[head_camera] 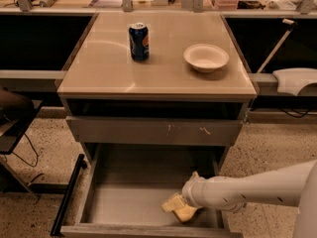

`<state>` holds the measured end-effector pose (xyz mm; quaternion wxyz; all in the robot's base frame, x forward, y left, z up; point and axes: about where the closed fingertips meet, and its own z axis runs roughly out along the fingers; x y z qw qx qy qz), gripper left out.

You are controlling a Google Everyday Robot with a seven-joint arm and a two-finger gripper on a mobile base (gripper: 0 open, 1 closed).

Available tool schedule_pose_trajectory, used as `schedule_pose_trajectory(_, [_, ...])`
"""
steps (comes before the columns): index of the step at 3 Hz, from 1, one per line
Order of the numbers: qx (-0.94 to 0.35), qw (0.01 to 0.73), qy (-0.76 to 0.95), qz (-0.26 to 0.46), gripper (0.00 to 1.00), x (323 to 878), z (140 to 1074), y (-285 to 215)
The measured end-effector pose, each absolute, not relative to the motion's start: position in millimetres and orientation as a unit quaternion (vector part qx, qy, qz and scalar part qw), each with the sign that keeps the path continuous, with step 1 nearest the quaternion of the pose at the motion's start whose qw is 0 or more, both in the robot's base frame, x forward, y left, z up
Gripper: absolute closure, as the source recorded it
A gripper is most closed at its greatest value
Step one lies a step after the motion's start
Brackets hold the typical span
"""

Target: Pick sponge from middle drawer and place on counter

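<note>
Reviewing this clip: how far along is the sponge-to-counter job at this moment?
Done: the middle drawer stands open. In hand: the claw is down in its front right corner, at the sponge; whether it has a grip cannot be told. Left: lifting the sponge out and setting it on the counter, which holds only a soda can and a bowl.
</note>
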<state>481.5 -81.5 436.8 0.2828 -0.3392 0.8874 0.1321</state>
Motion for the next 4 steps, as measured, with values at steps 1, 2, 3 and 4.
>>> schedule_pose_trajectory(1, [-0.323, 0.258, 0.901, 0.134, 0.00, 473, 391, -81])
schedule_pose_trajectory(2, [-0.279, 0.234, 0.921, 0.137, 0.00, 470, 337, -87])
schedule_pose_trajectory(3, [-0.277, 0.226, 0.923, 0.141, 0.00, 463, 329, -86])
schedule_pose_trajectory(4, [-0.277, 0.226, 0.923, 0.141, 0.19, 463, 329, -86])
